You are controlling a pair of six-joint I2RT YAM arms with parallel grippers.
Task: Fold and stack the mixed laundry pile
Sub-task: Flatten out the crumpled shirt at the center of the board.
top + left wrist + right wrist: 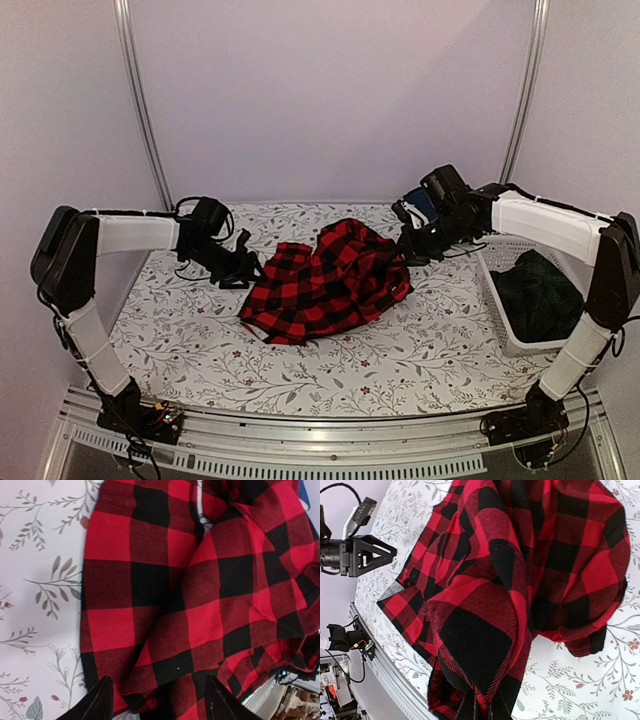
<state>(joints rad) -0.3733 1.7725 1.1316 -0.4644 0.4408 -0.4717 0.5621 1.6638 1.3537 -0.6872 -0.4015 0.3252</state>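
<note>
At centre, red-and-black checked flannel shirt [325,280], probably soft and limp: best taken at hem corners; right gripper [480,711] pinching its fold, left gripper [159,684] spread.

Twin white-and-black arms
Left arm [130,232] and right arm [545,225] have white shells, black joints and loose black cables; left end effector [252,272] and right end effector [407,247] are black, the left's fingers [100,702] tapered.

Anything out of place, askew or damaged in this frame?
Nothing damaged or spilled. The red-and-black checked flannel shirt lies bunched mid-table, one fold pinched up by the right gripper; the dark green plaid garment sits crumpled in the white lattice basket.
</note>
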